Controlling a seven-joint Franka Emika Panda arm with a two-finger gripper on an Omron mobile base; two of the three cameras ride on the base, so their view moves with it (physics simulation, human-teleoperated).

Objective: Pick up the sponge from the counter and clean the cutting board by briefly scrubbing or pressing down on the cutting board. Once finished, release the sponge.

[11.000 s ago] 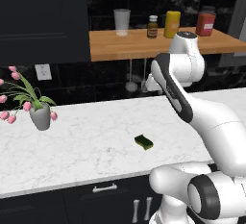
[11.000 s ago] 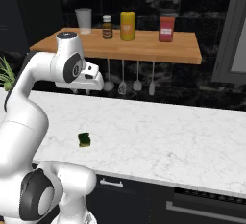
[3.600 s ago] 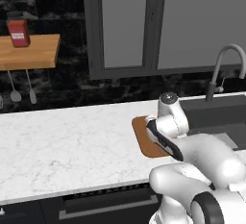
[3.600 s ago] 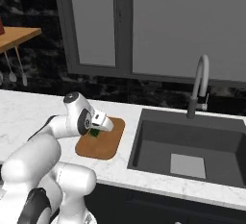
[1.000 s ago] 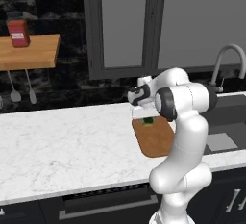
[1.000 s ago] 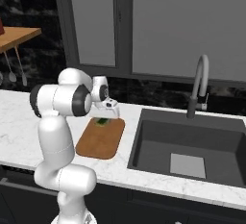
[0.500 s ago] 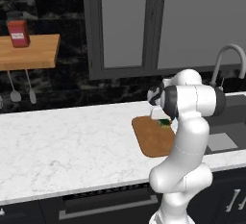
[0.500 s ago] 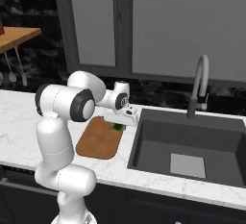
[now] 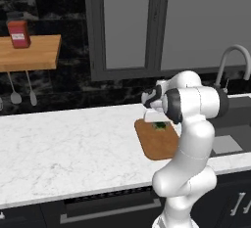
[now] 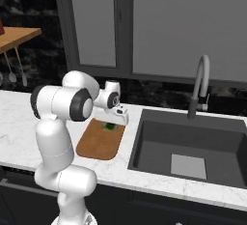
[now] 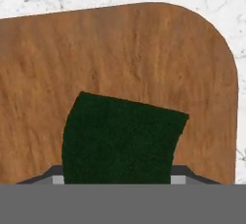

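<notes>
Sponge: lies on the cutting board near its far edge, dark green face up
Claw: gripping the sponge, a jaw on either side
Cutting board: on the white marble desk, beside the sink

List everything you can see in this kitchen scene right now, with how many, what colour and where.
sponge: one, dark green, on the cutting board's far end, between the jaws
cutting board: one, brown wood, on the counter just left of the sink
counter: one, white marble, above dark cabinets
sink: one, dark grey basin, set in the counter on the right
tap: one, grey, curved, behind the sink
shelf: one, orange-brown wood, on the wall at left
jar: one, red, on the shelf
utensils: at least two, grey, hanging under the shelf
arm: one, white, over the board
gripper: one, jaws either side of the sponge
</notes>
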